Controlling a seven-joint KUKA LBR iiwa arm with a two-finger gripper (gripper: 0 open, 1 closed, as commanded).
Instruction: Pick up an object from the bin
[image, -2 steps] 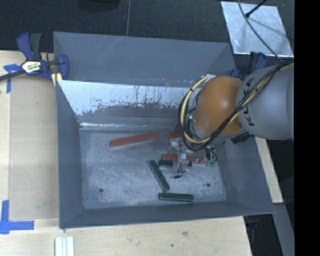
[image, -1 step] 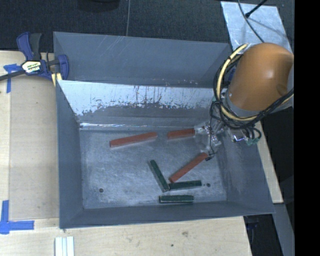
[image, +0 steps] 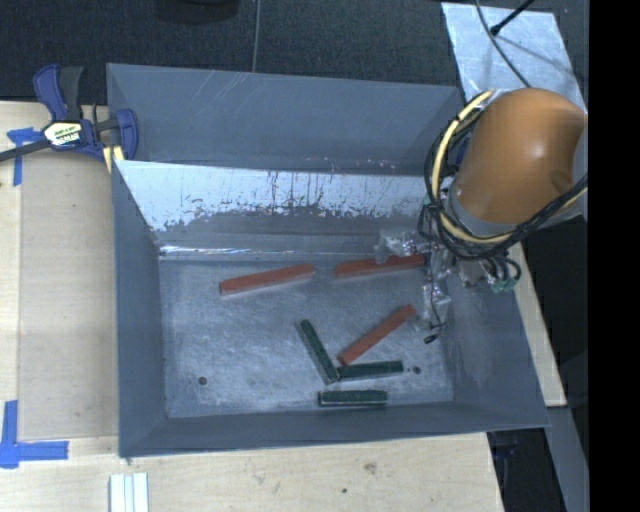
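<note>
The gripper (image: 433, 305) (open or shut, empty or not, I cannot tell) hangs near the bin's right wall (image: 492, 350), just beside the upper end of a slanted red-brown bar (image: 377, 336), so a grasp there may catch only the tip and let the bar swivel free.

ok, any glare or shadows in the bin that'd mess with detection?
Camera view: a bright sheen runs across the bin's back wall, strongest in a band about halfway up. The floor is lit evenly, paler mid-left. The red-brown stick and dark green sticks lie clear of that band. The orange cover carries a soft highlight. No hard shadow shows under the gripper.
</note>
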